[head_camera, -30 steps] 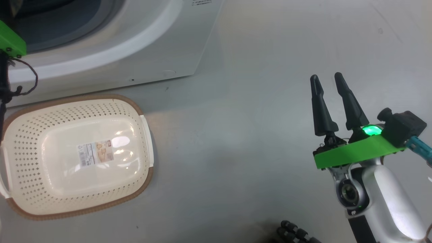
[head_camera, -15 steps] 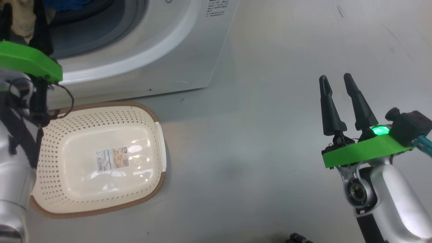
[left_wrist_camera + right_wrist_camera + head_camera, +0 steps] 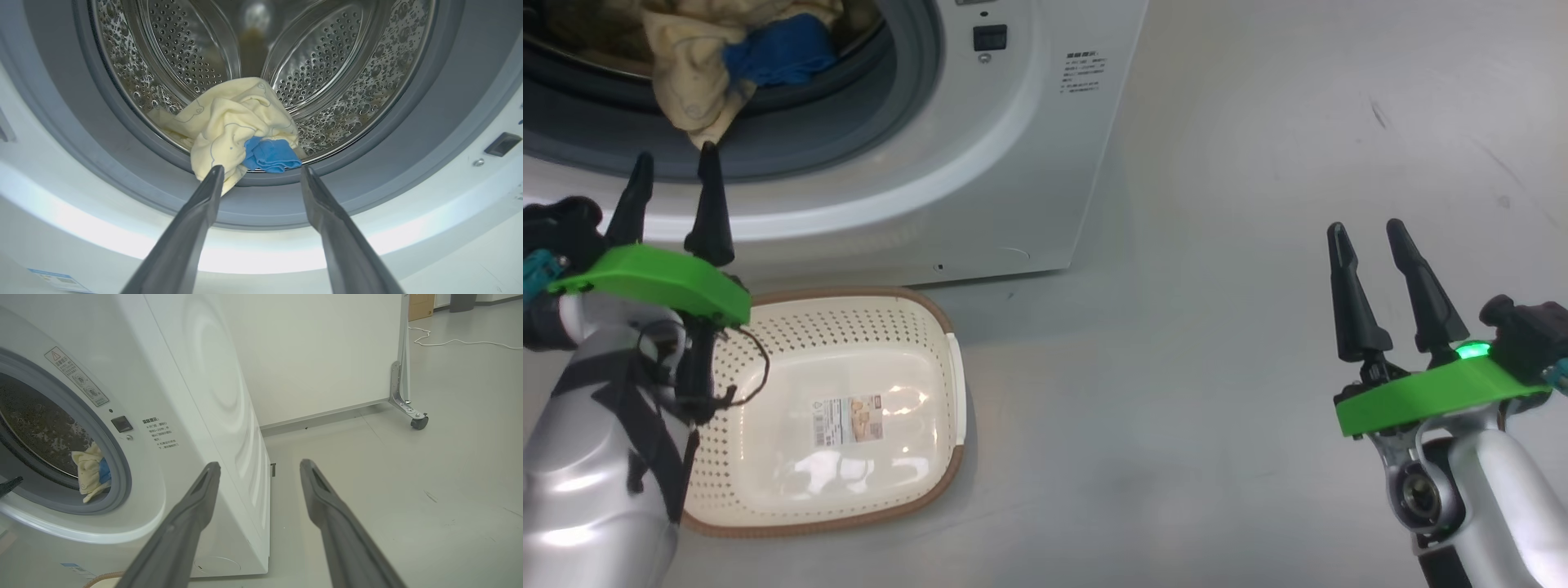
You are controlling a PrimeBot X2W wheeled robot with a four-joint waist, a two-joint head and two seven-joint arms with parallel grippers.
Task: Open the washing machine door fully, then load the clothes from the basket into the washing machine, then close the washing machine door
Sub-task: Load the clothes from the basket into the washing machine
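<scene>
Your left tool [image 3: 676, 155] hovers wide and empty just before the drum mouth of the washing machine [image 3: 1013, 163]. The clothes [image 3: 229, 122] sit at the drum's near lip, not deep. Their yellow tail hangs down over the grey seal [image 3: 265, 196], and the bundle's long axis runs from far inside out toward you. Nudge that tail in past the seal, low and centred, or it may get pinched. The basket [image 3: 907, 327] lies empty on the floor [image 3: 1176, 367], long side left-right. Your right tool [image 3: 1364, 227] is wide, holding nothing.
</scene>
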